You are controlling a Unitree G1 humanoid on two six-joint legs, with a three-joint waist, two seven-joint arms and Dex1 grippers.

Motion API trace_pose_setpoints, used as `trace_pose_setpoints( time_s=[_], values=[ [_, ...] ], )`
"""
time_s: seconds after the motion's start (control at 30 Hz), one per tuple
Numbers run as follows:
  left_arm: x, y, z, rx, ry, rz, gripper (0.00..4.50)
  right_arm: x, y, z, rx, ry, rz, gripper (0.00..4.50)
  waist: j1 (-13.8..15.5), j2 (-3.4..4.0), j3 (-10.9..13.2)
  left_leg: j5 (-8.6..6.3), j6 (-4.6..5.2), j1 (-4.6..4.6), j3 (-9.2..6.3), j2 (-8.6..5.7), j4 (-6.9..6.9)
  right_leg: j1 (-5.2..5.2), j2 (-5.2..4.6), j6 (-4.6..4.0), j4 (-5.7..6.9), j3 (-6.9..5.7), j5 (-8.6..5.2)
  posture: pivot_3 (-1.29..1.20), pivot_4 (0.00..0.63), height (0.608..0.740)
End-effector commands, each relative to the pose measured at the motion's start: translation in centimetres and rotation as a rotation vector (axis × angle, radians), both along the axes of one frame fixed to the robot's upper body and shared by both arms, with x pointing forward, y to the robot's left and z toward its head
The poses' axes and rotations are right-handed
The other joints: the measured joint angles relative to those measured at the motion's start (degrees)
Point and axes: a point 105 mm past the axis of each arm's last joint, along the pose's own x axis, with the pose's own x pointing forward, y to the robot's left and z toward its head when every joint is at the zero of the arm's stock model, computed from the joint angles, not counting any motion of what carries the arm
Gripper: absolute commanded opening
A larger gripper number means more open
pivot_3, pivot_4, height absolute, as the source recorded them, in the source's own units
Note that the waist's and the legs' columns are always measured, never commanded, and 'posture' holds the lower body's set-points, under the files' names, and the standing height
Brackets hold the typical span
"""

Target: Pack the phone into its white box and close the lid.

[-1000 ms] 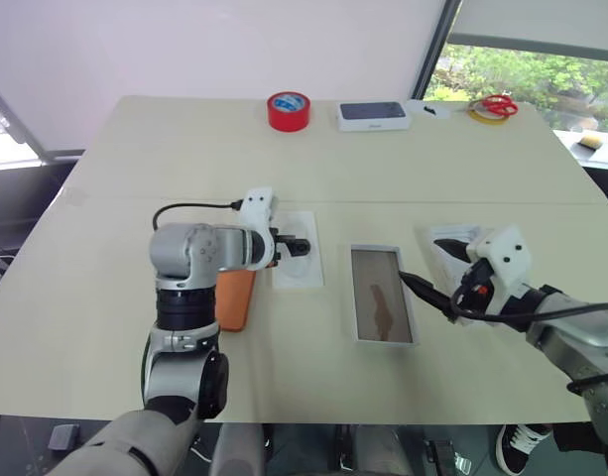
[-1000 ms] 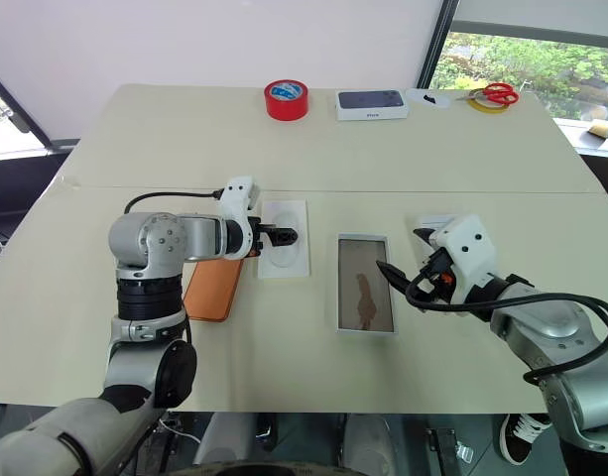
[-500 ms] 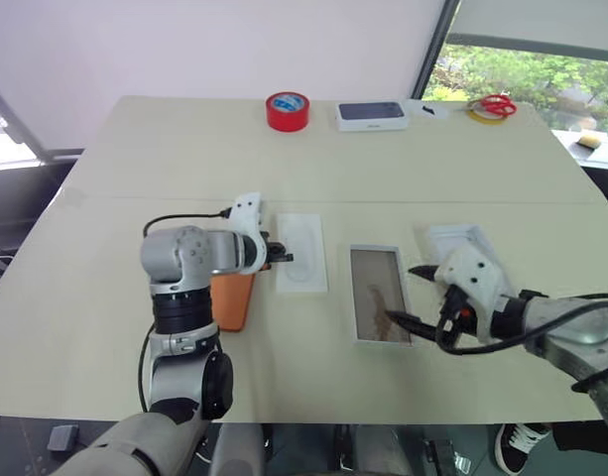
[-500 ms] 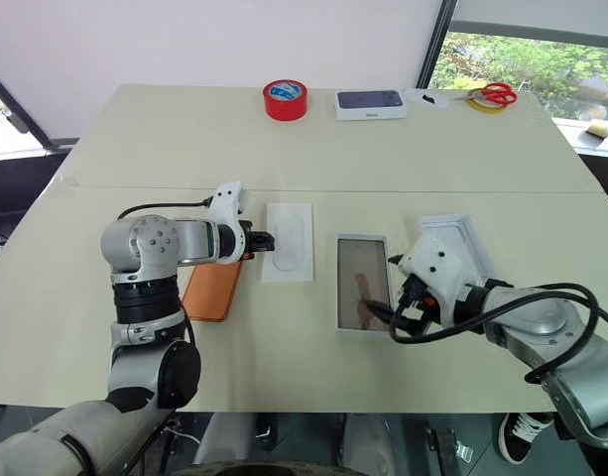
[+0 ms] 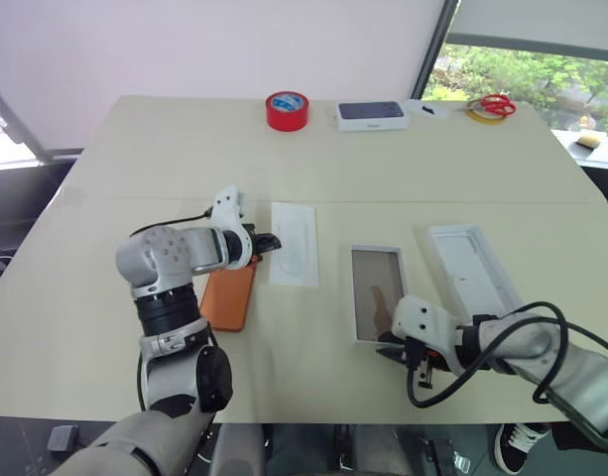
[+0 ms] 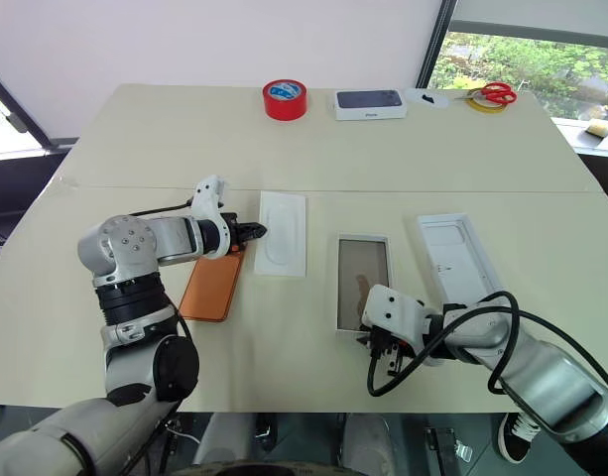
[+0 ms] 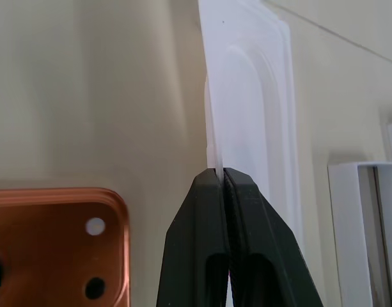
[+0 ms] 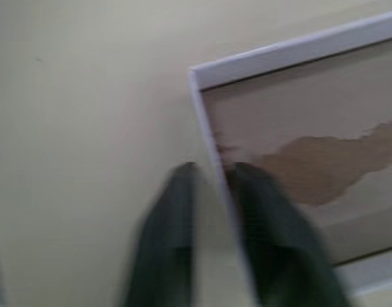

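The left tool (image 7: 220, 174) is pinched together on the near left edge of the flat white insert (image 5: 295, 256), a thin moulded sheet that looks light and flexible. Just left of it the phone (image 5: 229, 296) lies back up on the surface (image 5: 135, 159), partly under the left arm; it is stiff, smooth and probably slippery, so taking it across its long edges seems safest. The right tool (image 8: 211, 173) straddles the left rim of the white box (image 5: 380, 307) near its near corner, its fingers (image 8: 176, 192) closing on that thin wall. The box is light cardboard and could slide or tip if pulled. Right of it the lid (image 5: 471, 270) lies open side up. The brownish patch inside the box is hard to identify. Red tape (image 5: 288, 109), a dark-topped box (image 5: 372, 116) and scissors (image 5: 494, 105) sit at the far edge.
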Motion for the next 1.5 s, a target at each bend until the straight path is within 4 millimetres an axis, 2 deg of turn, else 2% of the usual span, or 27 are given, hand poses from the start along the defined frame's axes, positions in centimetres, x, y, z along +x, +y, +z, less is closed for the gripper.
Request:
trace_pose_setpoints(
  time_s=[0.03,0.3,0.47,0.53,0.6,0.67,0.77,0.93,1.03,1.17,1.33,1.43,1.5],
  values=[
    [0.1,0.0,1.7,-0.035,-0.054,-0.026,0.00,0.2,0.6,0.2,-0.010,-0.049,0.076,0.03,0.0,-0.01,0.0,0.00,-0.01,0.00,0.00,0.00,0.01,0.01,0.00,0.00,0.00,0.00,0.00,0.00,0.150,0.730],
    [0.8,3.3,4.4,-0.111,-0.120,0.045,0.00,2.4,4.3,1.0,0.028,-0.150,0.251,0.03,-0.4,-0.02,0.0,0.07,-0.13,0.02,0.00,0.04,0.00,-0.02,0.05,0.00,0.03,0.00,0.00,0.00,0.150,0.730],
    [0.7,3.0,5.0,-0.100,-0.144,0.016,0.00,5.1,5.7,0.9,0.032,-0.185,0.238,0.03,0.1,-0.06,0.0,0.09,-0.14,-0.02,0.02,0.00,0.02,-0.01,-0.01,0.00,0.02,-0.02,0.00,0.00,0.150,0.730],
    [0.5,2.2,5.1,-0.105,-0.153,-0.007,0.00,5.7,5.8,1.4,0.054,-0.184,0.213,0.61,0.2,-0.06,0.0,0.09,-0.14,-0.03,0.02,-0.01,0.06,0.01,-0.02,0.00,0.02,-0.02,0.00,0.00,0.150,0.730],
    [0.2,1.2,5.1,-0.116,-0.163,-0.037,0.00,5.7,5.7,2.5,0.094,-0.192,0.203,1.37,0.2,-0.06,0.0,0.09,-0.14,-0.03,0.01,-0.02,0.06,0.01,-0.02,0.00,0.02,-0.02,0.01,0.00,0.150,0.730],
    [-0.1,0.4,4.9,-0.121,-0.164,-0.060,0.00,5.7,5.2,3.2,0.108,-0.222,0.185,2.50,0.0,-0.06,0.0,0.09,-0.14,-0.03,0.01,-0.01,0.05,0.02,-0.02,0.00,0.02,-0.02,0.00,0.00,0.150,0.730],
    [-0.9,-1.3,4.2,-0.120,-0.151,-0.113,0.00,5.6,3.3,4.4,0.119,-0.257,0.114,3.92,0.0,-0.06,0.0,0.09,-0.14,-0.02,0.01,0.00,0.03,0.02,-0.02,0.00,0.02,-0.02,0.01,0.00,0.150,0.730],
    [-2.3,-3.7,2.5,-0.097,-0.111,-0.184,0.00,5.5,-0.3,6.9,0.193,-0.292,-0.061,3.92,0.0,-0.06,0.0,0.08,-0.14,-0.01,0.00,0.00,0.03,0.03,-0.02,0.00,0.02,0.00,0.01,0.00,0.150,0.730],
    [-2.9,-4.5,2.0,-0.093,-0.103,-0.210,0.00,5.5,-1.5,7.3,0.203,-0.304,-0.117,3.92,0.0,-0.06,0.0,0.08,-0.13,-0.01,0.00,0.00,0.03,0.03,-0.02,0.00,0.02,-0.01,0.01,0.00,0.150,0.730],
    [-3.6,-5.2,1.4,-0.058,-0.092,-0.238,0.00,5.5,-2.2,7.2,0.199,-0.316,-0.147,3.92,-0.1,-0.06,0.0,0.07,-0.12,0.01,0.01,0.01,0.01,0.02,-0.01,0.00,0.02,0.00,0.00,0.00,0.150,0.730],
    [-4.0,-5.5,1.2,-0.052,-0.083,-0.250,0.00,5.9,-1.9,7.3,0.208,-0.335,-0.148,3.92,0.0,-0.06,0.0,0.07,-0.12,0.01,0.01,0.00,0.02,0.02,-0.01,0.00,0.02,0.01,0.00,0.00,0.150,0.730],
    [-4.1,-5.5,1.3,-0.054,-0.085,-0.256,0.96,6.1,-1.8,7.3,0.212,-0.342,-0.144,3.99,0.0,-0.06,0.0,0.08,-0.13,0.01,0.01,-0.01,0.03,0.03,-0.01,0.00,0.02,0.01,0.01,0.00,0.150,0.730],
    [-4.2,-5.6,1.7,-0.062,-0.099,-0.260,1.92,6.2,-1.6,7.3,0.217,-0.345,-0.142,3.99,0.1,-0.06,0.0,0.08,-0.13,0.01,0.01,-0.01,0.03,0.03,-0.01,0.00,0.02,0.01,0.00,0.00,0.150,0.730]
  ],
)
